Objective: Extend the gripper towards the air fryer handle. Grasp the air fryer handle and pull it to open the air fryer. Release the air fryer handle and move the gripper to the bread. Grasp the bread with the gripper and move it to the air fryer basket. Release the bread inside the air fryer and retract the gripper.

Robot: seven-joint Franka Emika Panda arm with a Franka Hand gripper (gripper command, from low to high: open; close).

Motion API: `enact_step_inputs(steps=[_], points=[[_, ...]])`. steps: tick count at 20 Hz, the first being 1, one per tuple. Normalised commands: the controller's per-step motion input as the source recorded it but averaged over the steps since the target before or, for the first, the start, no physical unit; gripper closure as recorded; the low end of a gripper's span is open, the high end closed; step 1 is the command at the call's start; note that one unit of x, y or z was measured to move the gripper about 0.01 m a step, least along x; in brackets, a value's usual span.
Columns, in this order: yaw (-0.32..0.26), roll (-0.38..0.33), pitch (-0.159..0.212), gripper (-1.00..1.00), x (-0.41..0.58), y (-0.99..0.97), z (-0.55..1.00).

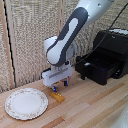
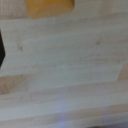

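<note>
both gripper (image 1: 58,86) fingers hang above the bread (image 1: 57,95)

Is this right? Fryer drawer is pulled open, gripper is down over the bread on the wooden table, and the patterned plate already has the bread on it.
Not quite: the plate holds nothing. The exterior view shows the bread lying on the wooden table beside the plate, with the gripper right above it. The air fryer basket is pulled open, as you said.
</note>
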Motion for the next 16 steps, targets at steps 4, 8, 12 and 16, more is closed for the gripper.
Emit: enact_step_inputs(steps=[4,8,12,16], points=[[0.278,0.000,-0.059,-1.00,0.314,-0.05,-0.51],[0.223,0.066,-0.170,-1.00,0.294,-0.06,-0.50],[0.099,0.022,-0.076,1.00,0.071,-0.01,-0.19],[0.047,0.004,-0.001,1.00,-0.003,0.02,-0.02]])
